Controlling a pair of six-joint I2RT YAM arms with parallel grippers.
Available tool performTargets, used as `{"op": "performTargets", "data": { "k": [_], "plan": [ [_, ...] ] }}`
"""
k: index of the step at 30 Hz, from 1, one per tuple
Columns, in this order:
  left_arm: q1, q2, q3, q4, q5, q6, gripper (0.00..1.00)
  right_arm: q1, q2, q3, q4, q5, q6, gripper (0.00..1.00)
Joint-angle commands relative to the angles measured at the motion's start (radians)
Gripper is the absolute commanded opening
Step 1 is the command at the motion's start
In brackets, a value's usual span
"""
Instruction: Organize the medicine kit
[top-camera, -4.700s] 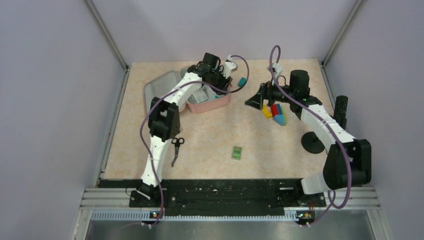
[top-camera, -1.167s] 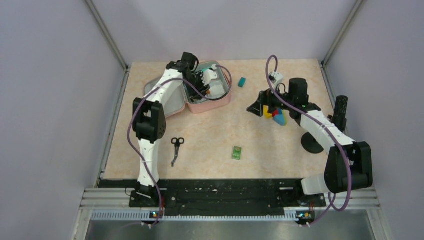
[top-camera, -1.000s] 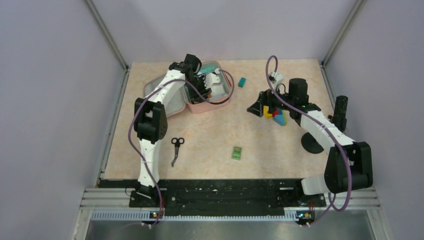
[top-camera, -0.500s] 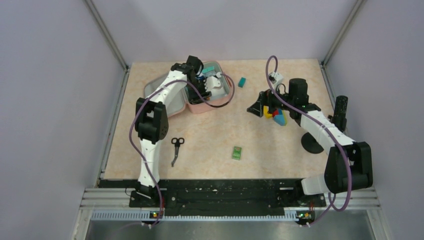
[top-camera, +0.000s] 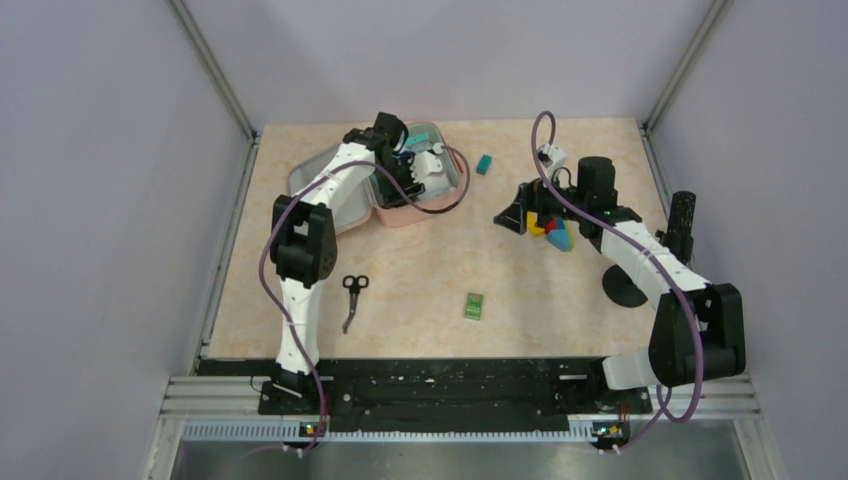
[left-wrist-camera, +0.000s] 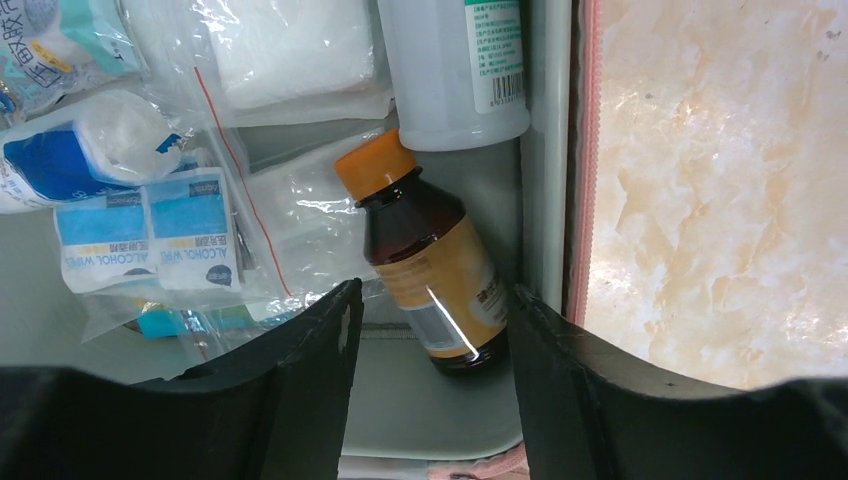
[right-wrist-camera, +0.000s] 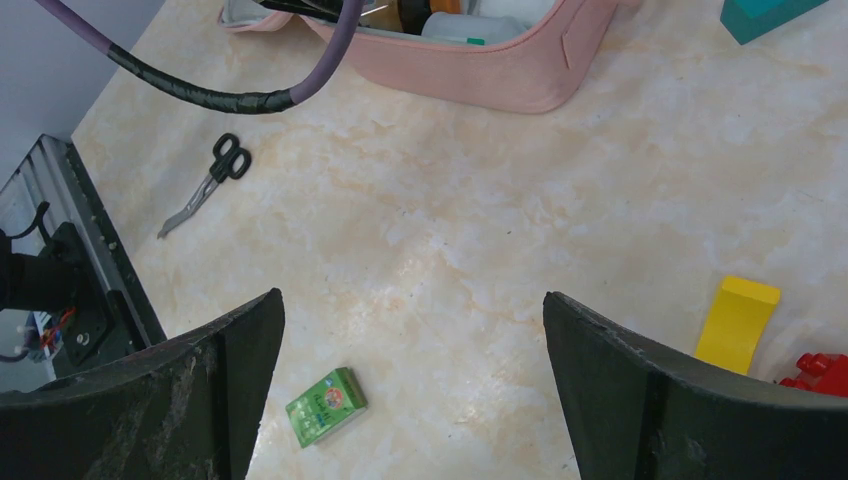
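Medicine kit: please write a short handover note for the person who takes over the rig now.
Left gripper: open, low in the medicine kit, fingers either side of the brown bottle lying there.
Right gripper: open, empty, above the table.
Done: white bottle and alcohol wipes also inside.
Left, probably: scissors and green box lie on the table; kit open.

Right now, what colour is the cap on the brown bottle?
Orange; the cap shows best in the left wrist view.

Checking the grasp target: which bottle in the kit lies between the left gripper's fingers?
The brown orange-capped bottle; the white bottle lies beyond them.
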Motion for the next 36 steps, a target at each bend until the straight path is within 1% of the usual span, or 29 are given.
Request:
{"op": "performTargets", "data": {
  "k": [1, 6, 9, 11, 13, 14, 16, 17, 19, 21, 22, 25, 28, 30, 32, 36],
  "plan": [
    [-0.006, -0.069, -0.002, 0.029, 0.055, -0.043, 0.6, 0.0, -0.014, 0.01, 0.013, -0.018, -0.007, 0.99],
    [-0.005, -0.173, -0.013, 0.07, 0.124, -0.147, 0.6, -0.001, -0.005, 0.007, 0.012, -0.021, -0.005, 0.99],
    [-0.005, -0.269, -0.047, 0.114, 0.142, -0.31, 0.61, -0.001, 0.002, 0.013, 0.012, -0.023, -0.005, 0.99],
    [-0.005, -0.357, -0.11, 0.14, 0.148, -0.448, 0.6, 0.0, 0.006, 0.015, 0.012, -0.021, -0.007, 0.99],
    [-0.005, -0.462, -0.24, 0.185, 0.119, -0.607, 0.59, 0.0, 0.009, 0.015, 0.017, -0.019, -0.008, 0.99],
    [-0.004, -0.516, -0.324, 0.219, 0.08, -0.693, 0.59, 0.0, 0.013, 0.012, 0.025, -0.019, -0.006, 0.99],
    [-0.003, -0.654, -0.527, 0.302, -0.025, -0.858, 0.57, 0.0, 0.019, 0.003, 0.052, -0.029, 0.001, 0.99],
    [-0.001, -0.711, -0.646, 0.349, -0.069, -0.909, 0.57, -0.001, 0.025, -0.002, 0.064, -0.034, 0.009, 0.99],
    [-0.002, -0.816, -0.843, 0.422, -0.125, -0.955, 0.55, -0.001, 0.035, -0.003, 0.087, -0.036, 0.027, 0.98],
    [-0.002, -0.902, -0.995, 0.44, -0.178, -0.961, 0.53, -0.001, 0.04, 0.002, 0.092, -0.036, 0.029, 0.97],
    [-0.002, -0.932, -1.045, 0.432, -0.209, -0.998, 0.52, 0.0, 0.043, 0.005, 0.088, -0.036, 0.028, 0.96],
    [0.001, -1.008, -1.15, 0.43, -0.268, -1.031, 0.49, 0.0, 0.055, 0.01, 0.085, -0.038, 0.025, 0.95],
    [0.003, -1.023, -1.194, 0.495, -0.324, -1.057, 0.47, 0.0, 0.066, 0.005, 0.104, -0.041, 0.045, 0.95],
    [0.005, -0.976, -1.183, 0.478, -0.358, -1.133, 0.48, 0.0, 0.071, 0.009, 0.113, -0.045, 0.056, 0.94],
    [0.029, -0.935, -1.178, 0.449, -0.364, -1.207, 0.48, 0.001, 0.075, 0.02, 0.11, -0.045, 0.057, 0.94],
    [0.05, -0.855, -1.159, 0.421, -0.403, -1.243, 0.49, 0.0, 0.071, 0.033, 0.099, -0.04, 0.044, 0.94]
  ]
}}
